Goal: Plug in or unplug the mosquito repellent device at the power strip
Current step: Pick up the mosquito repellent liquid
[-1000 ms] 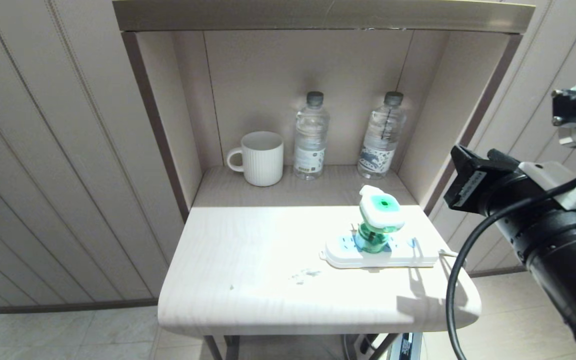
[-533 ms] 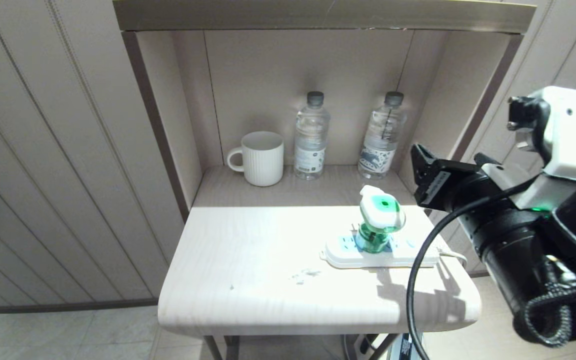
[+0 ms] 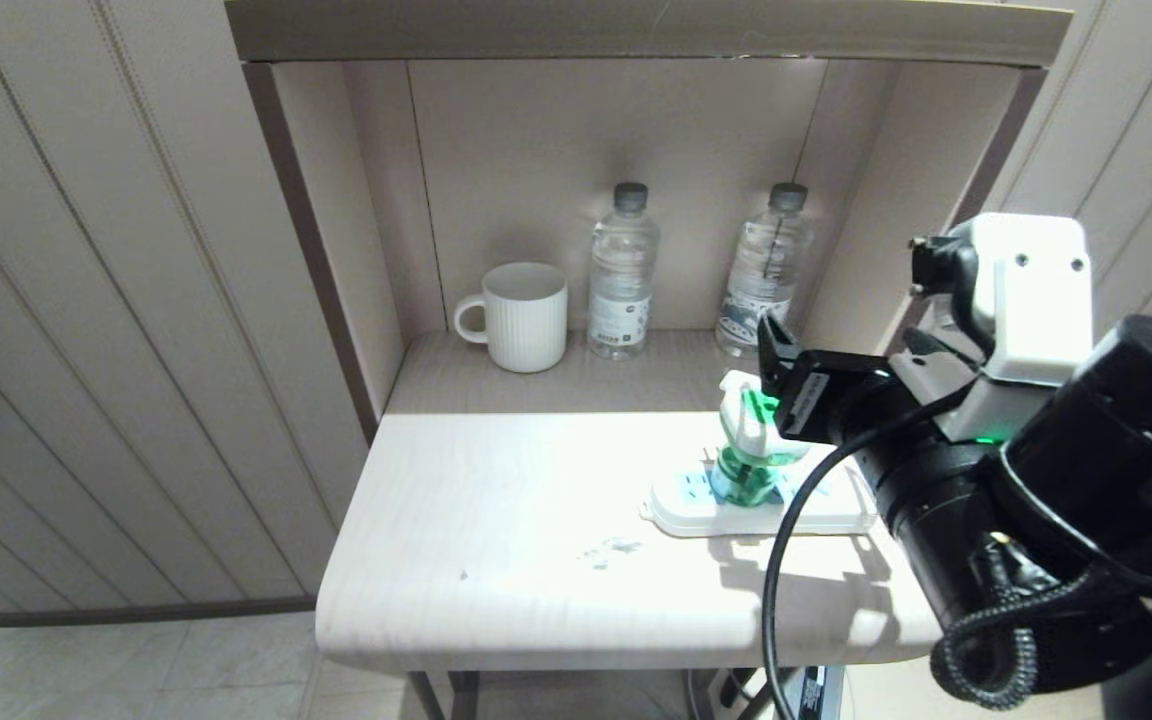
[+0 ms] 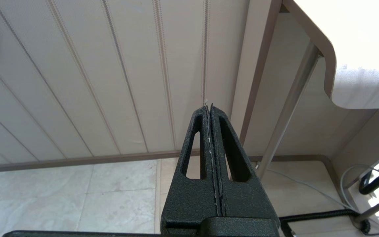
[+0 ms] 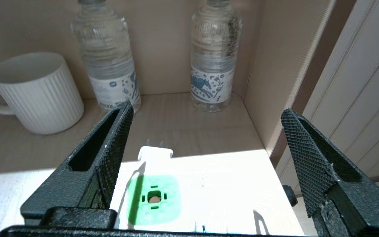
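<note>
Reaching in from the right side of the head view, the right gripper [image 5: 206, 144] hangs just above the mosquito repellent device [image 3: 748, 450], its two black fingers [image 5: 107, 148] spread wide with nothing between them. The device stands upright on the power strip [image 3: 696, 512], which lies flat toward the right side of the pale table [image 3: 496, 540]. From the head camera the arm's dark wrist covers part of the device's green-and-white head and the strip's right end; the right wrist view looks forward and down at that head [image 5: 153, 197] and shows both fingers apart from it, one to either side and above, which the head view cannot show. At the back of the alcove a ribbed white mug [image 3: 521, 316] and two clear water bottles [image 3: 622, 272] stand against the wall. The left gripper [image 4: 211, 110], outside the head view, appears only in its own wrist camera: fingers pressed together on nothing, low beside the table's metal leg [image 4: 291, 105] over the tiled floor [image 4: 77, 194].
</note>
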Controlling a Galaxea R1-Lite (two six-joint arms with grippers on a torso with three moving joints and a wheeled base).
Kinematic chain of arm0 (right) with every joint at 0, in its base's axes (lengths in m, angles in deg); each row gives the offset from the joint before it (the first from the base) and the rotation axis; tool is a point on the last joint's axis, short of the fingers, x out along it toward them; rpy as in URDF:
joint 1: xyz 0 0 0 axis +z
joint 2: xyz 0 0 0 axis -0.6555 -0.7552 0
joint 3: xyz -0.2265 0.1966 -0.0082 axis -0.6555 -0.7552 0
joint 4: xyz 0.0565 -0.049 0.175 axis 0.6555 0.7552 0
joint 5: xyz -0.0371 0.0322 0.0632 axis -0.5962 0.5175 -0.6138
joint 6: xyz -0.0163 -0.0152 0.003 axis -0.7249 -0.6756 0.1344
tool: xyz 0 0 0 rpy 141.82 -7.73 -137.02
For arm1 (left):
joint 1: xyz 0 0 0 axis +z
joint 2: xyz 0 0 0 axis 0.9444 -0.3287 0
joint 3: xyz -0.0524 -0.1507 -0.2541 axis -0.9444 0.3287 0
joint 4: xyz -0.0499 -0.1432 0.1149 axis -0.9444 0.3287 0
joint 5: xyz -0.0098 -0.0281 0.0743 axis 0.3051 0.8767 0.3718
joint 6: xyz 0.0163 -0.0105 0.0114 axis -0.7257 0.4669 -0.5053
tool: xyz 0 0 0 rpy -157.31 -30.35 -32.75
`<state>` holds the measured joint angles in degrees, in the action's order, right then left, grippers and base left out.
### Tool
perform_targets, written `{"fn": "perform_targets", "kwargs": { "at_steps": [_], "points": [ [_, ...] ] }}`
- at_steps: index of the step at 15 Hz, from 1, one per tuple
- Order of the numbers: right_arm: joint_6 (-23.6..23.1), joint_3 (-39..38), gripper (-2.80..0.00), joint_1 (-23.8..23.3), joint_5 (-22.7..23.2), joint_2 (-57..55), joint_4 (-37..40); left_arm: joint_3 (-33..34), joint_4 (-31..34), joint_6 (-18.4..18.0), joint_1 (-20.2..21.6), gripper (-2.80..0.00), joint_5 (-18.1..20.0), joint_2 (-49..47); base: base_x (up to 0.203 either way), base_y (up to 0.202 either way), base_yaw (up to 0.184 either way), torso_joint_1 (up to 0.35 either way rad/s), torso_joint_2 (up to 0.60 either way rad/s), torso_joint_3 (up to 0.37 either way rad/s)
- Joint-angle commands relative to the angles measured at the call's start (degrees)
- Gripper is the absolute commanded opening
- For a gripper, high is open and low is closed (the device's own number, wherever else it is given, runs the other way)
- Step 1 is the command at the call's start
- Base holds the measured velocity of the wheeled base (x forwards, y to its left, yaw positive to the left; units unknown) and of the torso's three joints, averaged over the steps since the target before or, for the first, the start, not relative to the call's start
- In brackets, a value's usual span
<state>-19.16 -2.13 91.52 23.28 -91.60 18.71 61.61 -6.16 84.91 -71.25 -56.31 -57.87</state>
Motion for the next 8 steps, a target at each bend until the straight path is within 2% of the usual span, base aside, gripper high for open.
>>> {"fn": "perform_targets", "kwargs": {
  "at_steps": [1,8],
  "points": [
    [-0.1,-0.4,0.0,0.2,-0.3,-1.5,-0.4,0.0,0.0,0.0,0.0,-2.8,0.0,-0.1,0.0,0.0,0.0,0.0,0.0,0.0],
    [0.0,-0.4,0.0,0.2,-0.3,-3.3,-0.6,0.0,0.0,0.0,0.0,-2.8,0.0,-0.1,0.0,0.0,0.0,0.0,0.0,0.0]
  ]
}}
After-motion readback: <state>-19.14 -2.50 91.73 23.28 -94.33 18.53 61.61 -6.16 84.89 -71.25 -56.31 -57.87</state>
